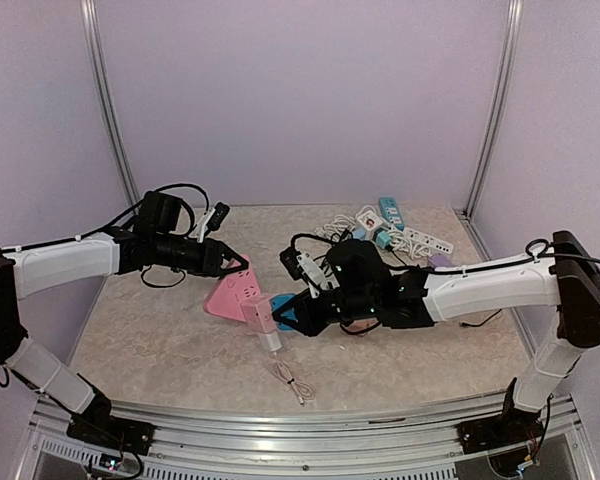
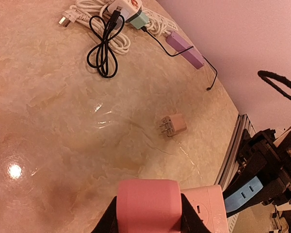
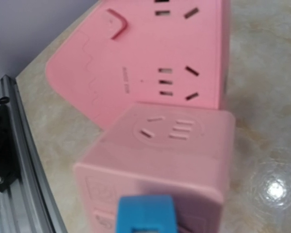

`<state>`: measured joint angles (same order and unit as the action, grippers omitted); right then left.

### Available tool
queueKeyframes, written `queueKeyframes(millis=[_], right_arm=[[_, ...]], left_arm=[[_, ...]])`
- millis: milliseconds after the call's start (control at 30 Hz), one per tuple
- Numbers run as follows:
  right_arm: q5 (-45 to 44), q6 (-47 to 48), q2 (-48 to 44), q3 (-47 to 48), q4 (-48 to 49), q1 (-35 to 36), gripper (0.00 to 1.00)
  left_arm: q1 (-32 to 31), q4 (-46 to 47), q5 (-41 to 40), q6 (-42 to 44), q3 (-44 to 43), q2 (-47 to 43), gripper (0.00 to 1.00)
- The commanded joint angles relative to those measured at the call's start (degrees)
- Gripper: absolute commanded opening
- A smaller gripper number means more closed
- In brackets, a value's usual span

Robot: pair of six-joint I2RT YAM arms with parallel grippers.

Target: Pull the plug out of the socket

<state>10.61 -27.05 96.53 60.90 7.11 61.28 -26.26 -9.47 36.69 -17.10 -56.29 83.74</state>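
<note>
Bracing the pink socket block (image 1: 230,293) near the middle of the desk (image 1: 150,340), you are clamping its upper corner in the left end effector (image 1: 232,265). The right end effector (image 1: 283,312) is sitting all but closed against the pink cube plug (image 3: 165,155), which is touching the block; whether it is truly gripping is unclear. You are likely entering the pull: draw the cube straight out while the left is anchoring.

White-shelled arms (image 1: 65,262), black joints (image 1: 580,290), black right fingers (image 3: 145,213).
</note>
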Motion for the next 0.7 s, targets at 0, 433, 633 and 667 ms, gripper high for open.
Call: queueKeyframes(millis=[0,433,633,667], right_arm=[[4.28,-0.37,-2.12,-1.17,3.26,-0.61,0.00],[2.28,0.25,-3.04,-1.09,1.69,-0.89,0.00],[-4.17,2.21,-3.44,0.83,-3.54,-0.49,0.00],[-5.40,2.64,-3.07,1.56,-4.84,-0.39,0.00]], left_arm=[[-0.63,3.59,3.55,-0.39,-1.89,-2.29,0.00],[-0.55,2.58,1.24,-0.39,-2.07,-2.27,0.00],[0.01,1.67,-1.08,-1.02,-2.24,-2.17,0.00],[0.18,1.71,-1.09,-1.15,-2.24,-2.10,0.00]])
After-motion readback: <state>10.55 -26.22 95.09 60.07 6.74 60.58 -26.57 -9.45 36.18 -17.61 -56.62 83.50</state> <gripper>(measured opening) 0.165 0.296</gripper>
